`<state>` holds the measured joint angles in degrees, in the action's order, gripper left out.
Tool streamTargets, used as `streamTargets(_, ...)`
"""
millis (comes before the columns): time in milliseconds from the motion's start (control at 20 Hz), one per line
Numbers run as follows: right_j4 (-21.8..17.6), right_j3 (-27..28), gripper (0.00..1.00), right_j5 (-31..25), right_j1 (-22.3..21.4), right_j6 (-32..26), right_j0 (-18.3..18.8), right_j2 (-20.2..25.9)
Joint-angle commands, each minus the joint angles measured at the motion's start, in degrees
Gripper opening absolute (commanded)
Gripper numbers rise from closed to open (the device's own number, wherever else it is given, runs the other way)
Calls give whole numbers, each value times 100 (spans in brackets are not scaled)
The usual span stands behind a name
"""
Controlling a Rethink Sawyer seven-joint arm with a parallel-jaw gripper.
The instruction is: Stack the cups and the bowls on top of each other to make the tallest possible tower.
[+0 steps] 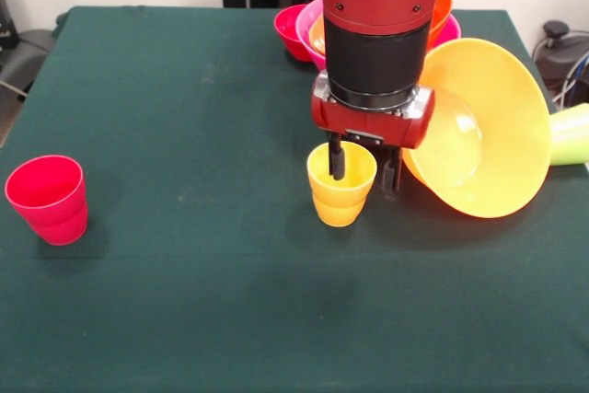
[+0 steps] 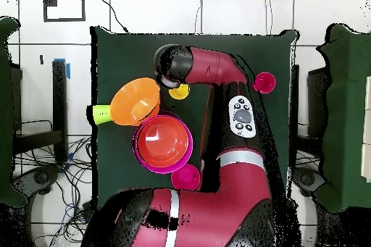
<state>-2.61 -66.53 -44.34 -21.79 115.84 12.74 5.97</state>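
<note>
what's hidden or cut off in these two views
- Bowl pile, front view: mostly behind the arm, so its bowls can't be counted.
- Green cup, front view: cut by the right edge, partly behind the orange bowl.
- Yellow cup, overhead view: partly under the arm.
- Gripper, overhead view: hidden under the wrist; in front view one of its fingers hides part of the yellow cup.
</note>
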Motion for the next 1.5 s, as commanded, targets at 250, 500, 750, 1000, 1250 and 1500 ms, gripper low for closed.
streamTargets(250, -153, -595, 100, 370, 135, 446, -197, 105)
streamTargets(500, -129, -706, 100, 539, 208, 538, -226, 65)
streamTargets(750, -142, -789, 100, 893, 370, 623, -267, 20)
streamTargets(1000, -80, -803, 100, 1148, 501, 698, -319, -4)
streamTargets(1250, 1, -840, 100, 1209, 517, 739, -385, -41)
streamTargets(1500, 45, -866, 100, 1267, 550, 725, -397, -44)
